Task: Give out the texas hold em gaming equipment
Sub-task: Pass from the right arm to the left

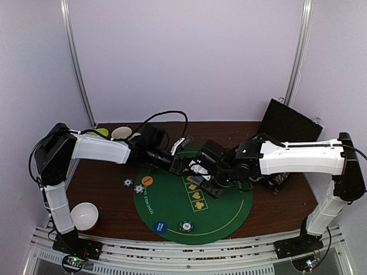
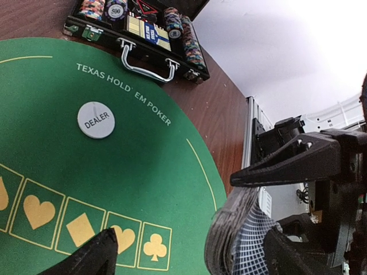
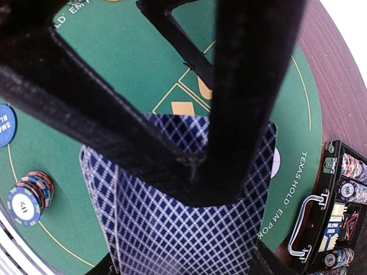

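One deck (image 3: 172, 229), one dealer button (image 2: 96, 120), one orange disc (image 1: 147, 181), one blue disc (image 1: 160, 227)

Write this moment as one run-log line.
right tool: shut on card deck, over green mat | left tool: open, beside card deck | dealer button: on green mat

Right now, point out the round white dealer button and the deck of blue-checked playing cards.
dealer button (image 2: 96, 120): left wrist view, centre of its face.
card deck (image 3: 172, 235): right wrist view, top card's back.
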